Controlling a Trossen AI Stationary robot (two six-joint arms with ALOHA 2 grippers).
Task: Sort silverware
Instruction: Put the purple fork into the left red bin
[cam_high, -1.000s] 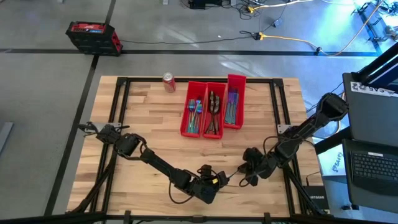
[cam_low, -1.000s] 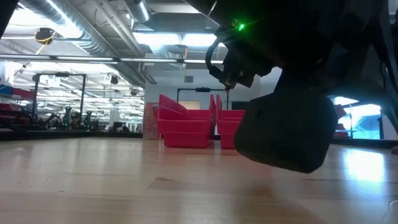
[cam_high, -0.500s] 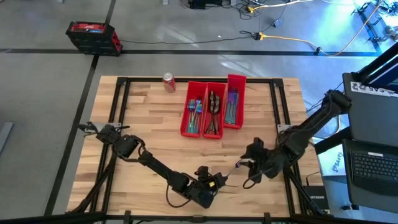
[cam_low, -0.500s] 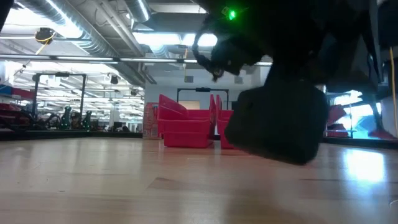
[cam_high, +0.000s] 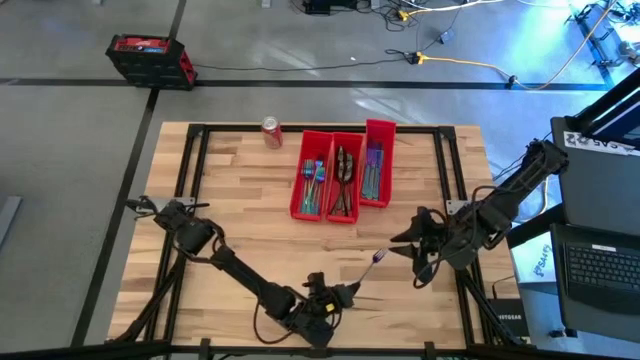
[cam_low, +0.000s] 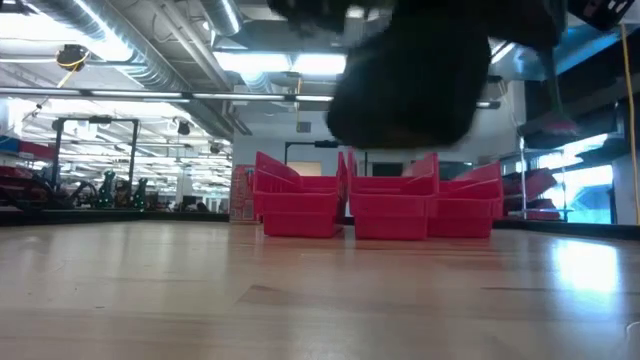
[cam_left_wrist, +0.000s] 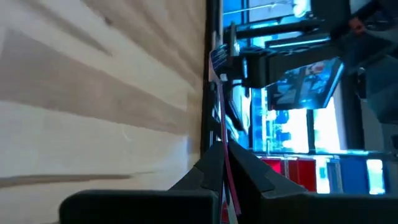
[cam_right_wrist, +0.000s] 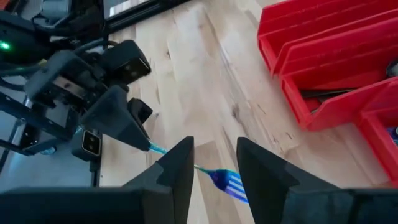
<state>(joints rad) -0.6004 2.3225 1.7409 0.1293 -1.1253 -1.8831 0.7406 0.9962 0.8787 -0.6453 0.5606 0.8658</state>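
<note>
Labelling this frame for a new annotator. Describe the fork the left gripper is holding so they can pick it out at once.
Start at the wooden table, near its front edge, below the three red bins. The left gripper is shut on the handle of a fork, tines pointing toward the right gripper, which is open. It is the only cutlery outside the bins.

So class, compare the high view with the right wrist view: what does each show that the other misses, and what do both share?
Only the high view: the red soda can at the table's far edge, the whole right arm, and all three red bins from above with silverware inside.
Only the right wrist view: the fork's tines seen close between the right gripper's open fingers.
Both: the left gripper, shut on the fork's handle, the fork over the wooden table, and the bins.
</note>
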